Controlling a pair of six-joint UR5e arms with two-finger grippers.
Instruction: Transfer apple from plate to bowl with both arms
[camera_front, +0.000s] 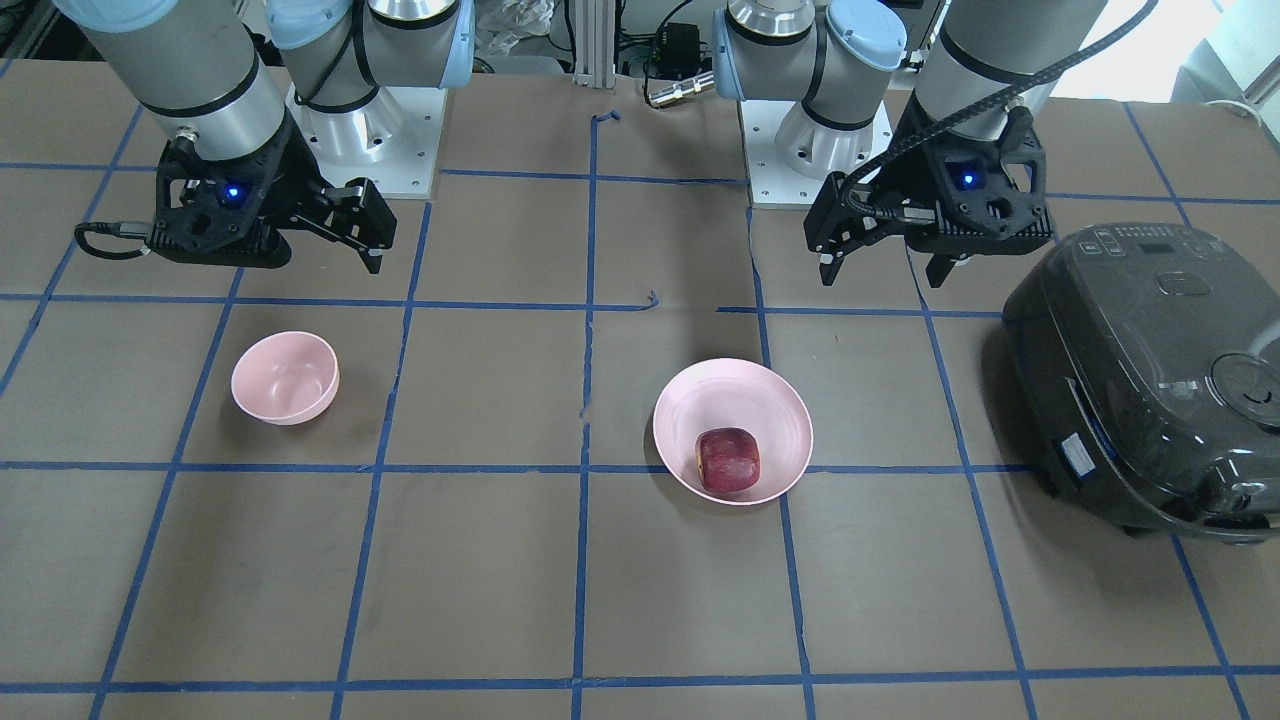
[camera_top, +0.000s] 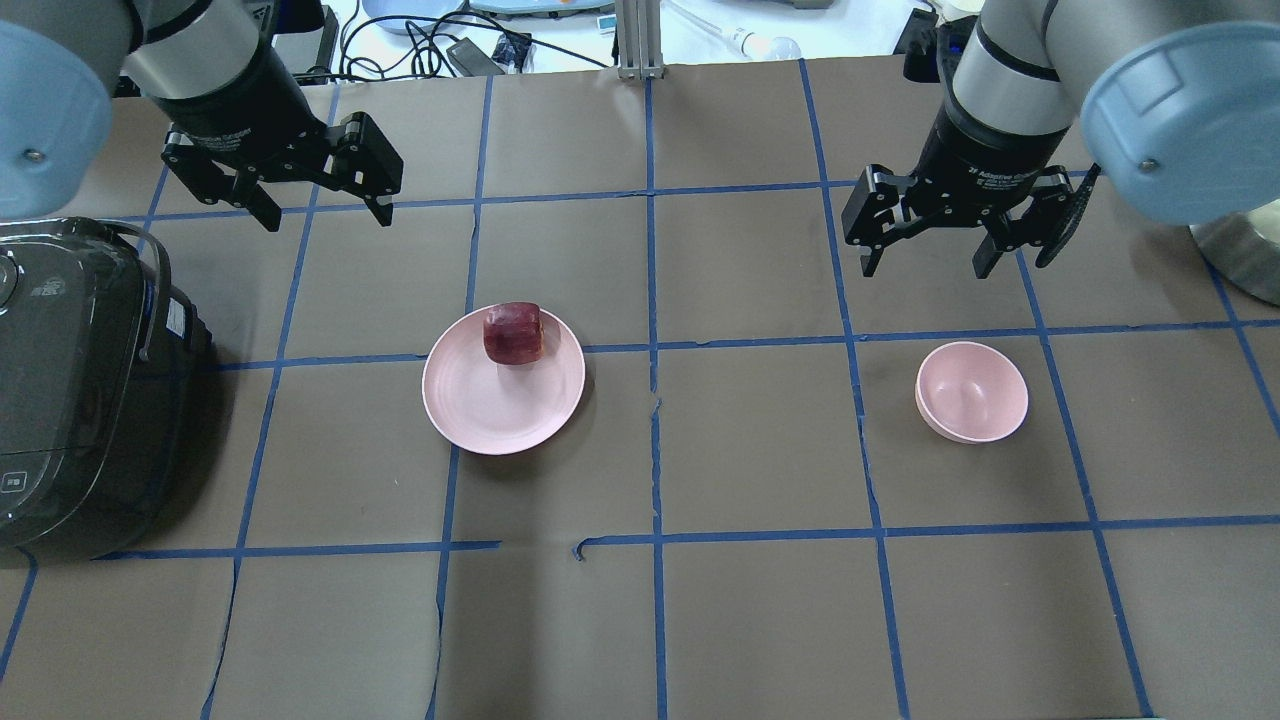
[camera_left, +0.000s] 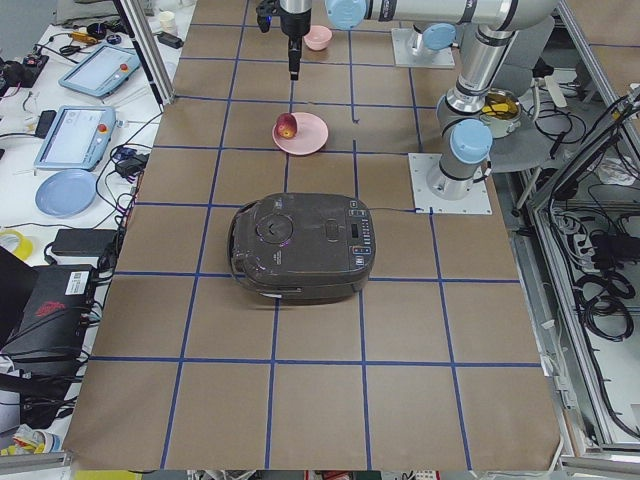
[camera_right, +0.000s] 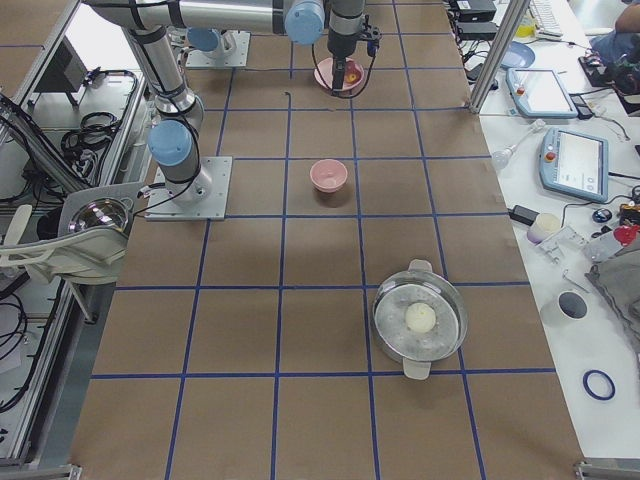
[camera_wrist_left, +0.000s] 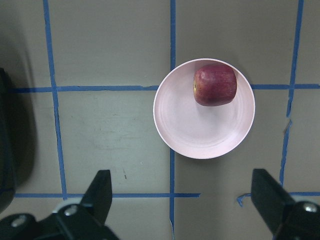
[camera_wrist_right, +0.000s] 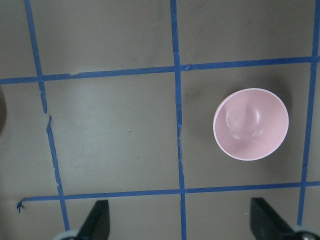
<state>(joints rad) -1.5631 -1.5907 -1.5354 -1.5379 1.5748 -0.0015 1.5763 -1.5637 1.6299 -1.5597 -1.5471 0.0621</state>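
The dark red apple (camera_top: 513, 333) lies at the far rim of the wide pink plate (camera_top: 500, 410), left of the table's middle. It also shows in the front view (camera_front: 728, 460) on the plate (camera_front: 730, 395) and in the left wrist view (camera_wrist_left: 215, 85). The small deep pink bowl (camera_top: 972, 390) stands empty on the right; the right wrist view (camera_wrist_right: 251, 124) shows it too. My left gripper (camera_top: 328, 218) hangs open and empty, above and beyond the plate to its left. My right gripper (camera_top: 926, 268) hangs open and empty, above and just beyond the bowl.
A dark rice cooker (camera_top: 70, 380) stands at the table's left end, left of the plate. A pot with a glass lid (camera_right: 420, 320) stands at the right end. Blue tape lines grid the brown table cover (camera_top: 760, 450).
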